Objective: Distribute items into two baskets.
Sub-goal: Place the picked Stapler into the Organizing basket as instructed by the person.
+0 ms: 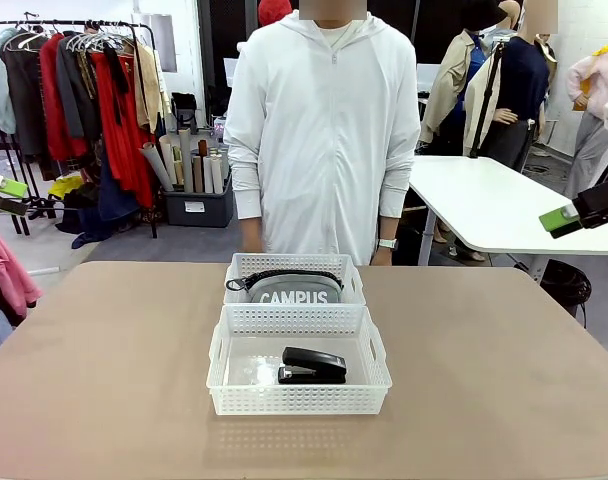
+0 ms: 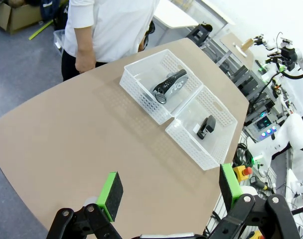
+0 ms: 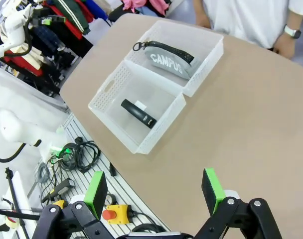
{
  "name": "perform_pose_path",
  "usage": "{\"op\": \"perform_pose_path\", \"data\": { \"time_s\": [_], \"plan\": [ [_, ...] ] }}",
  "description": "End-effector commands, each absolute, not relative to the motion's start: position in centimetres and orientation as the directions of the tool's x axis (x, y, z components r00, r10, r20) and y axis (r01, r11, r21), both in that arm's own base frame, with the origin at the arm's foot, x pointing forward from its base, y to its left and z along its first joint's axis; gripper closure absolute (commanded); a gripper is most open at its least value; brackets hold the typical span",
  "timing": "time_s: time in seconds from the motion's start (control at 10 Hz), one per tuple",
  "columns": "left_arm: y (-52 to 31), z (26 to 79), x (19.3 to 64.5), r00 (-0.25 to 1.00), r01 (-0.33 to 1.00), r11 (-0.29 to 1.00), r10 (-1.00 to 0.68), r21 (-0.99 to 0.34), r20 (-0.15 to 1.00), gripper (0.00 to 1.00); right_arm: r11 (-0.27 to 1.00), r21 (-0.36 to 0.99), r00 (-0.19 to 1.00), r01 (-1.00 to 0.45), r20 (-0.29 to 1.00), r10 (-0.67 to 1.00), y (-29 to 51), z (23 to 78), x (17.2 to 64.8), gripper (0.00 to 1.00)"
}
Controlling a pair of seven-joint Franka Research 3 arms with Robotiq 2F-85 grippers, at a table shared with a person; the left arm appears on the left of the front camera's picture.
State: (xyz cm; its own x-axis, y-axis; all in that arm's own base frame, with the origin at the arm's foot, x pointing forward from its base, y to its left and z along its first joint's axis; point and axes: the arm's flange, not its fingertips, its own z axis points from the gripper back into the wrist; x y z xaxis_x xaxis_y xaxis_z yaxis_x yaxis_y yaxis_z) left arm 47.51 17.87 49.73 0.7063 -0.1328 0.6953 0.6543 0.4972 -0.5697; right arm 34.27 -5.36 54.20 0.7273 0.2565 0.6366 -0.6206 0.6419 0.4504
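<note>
Black left gripper [image 2: 169, 191] with green pads, silver screws.

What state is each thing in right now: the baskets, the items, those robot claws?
Grey pouch: zipped, lying in the far basket.
Black stapler: closed, lying in the near basket.
Left gripper: open, empty, above the table.
Right gripper: open, empty.

My left claw [image 1: 6, 187] sat way off at the left edge, my right claw [image 1: 562, 220] up at the right. Between them, well apart from both: stapler [image 1: 312, 366] in the near basket [image 1: 299, 402], CAMPUS pouch [image 1: 294, 289] in the far basket [image 1: 351, 268].
</note>
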Motion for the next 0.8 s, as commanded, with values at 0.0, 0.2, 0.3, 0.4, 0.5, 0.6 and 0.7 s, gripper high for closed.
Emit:
{"op": "perform_pose_path", "data": {
  "time_s": [0.0,0.2,0.3,0.4,0.5,0.6,0.7],
  "plan": [
    [17.9,49.94,47.42,0.703,0.656,0.499,-0.13,-0.566,0.699,0.0,0.647,0.424,0.718,-0.633,0.633,0.288,-5.74,54.43,34.31,0.0],
    [17.9,49.94,47.42,0.703,0.656,0.499,-0.13,-0.566,0.699,0.0,0.646,0.445,0.727,-0.62,0.636,0.259,-5.56,54.13,34.26,0.0],
    [17.9,49.94,47.42,0.703,0.656,0.499,-0.13,-0.566,0.699,0.0,0.646,0.445,0.727,-0.62,0.636,0.259,-5.56,54.13,34.26,0.0],
    [17.9,49.94,47.42,0.703,0.656,0.499,-0.13,-0.566,0.699,0.0,0.646,0.445,0.727,-0.62,0.636,0.259,-5.56,54.13,34.26,0.0],
    [17.9,49.94,47.42,0.703,0.656,0.499,-0.13,-0.566,0.699,0.0,0.646,0.445,0.727,-0.62,0.636,0.259,-5.56,54.13,34.26,0.0],
    [17.9,49.94,47.42,0.703,0.656,0.499,-0.13,-0.566,0.699,0.0,0.646,0.445,0.727,-0.62,0.636,0.259,-5.56,54.13,34.26,0.0],
    [17.9,49.94,47.42,0.703,0.656,0.499,-0.13,-0.566,0.699,0.0,0.646,0.445,0.727,-0.62,0.636,0.259,-5.56,54.13,34.26,0.0]
  ]
}}
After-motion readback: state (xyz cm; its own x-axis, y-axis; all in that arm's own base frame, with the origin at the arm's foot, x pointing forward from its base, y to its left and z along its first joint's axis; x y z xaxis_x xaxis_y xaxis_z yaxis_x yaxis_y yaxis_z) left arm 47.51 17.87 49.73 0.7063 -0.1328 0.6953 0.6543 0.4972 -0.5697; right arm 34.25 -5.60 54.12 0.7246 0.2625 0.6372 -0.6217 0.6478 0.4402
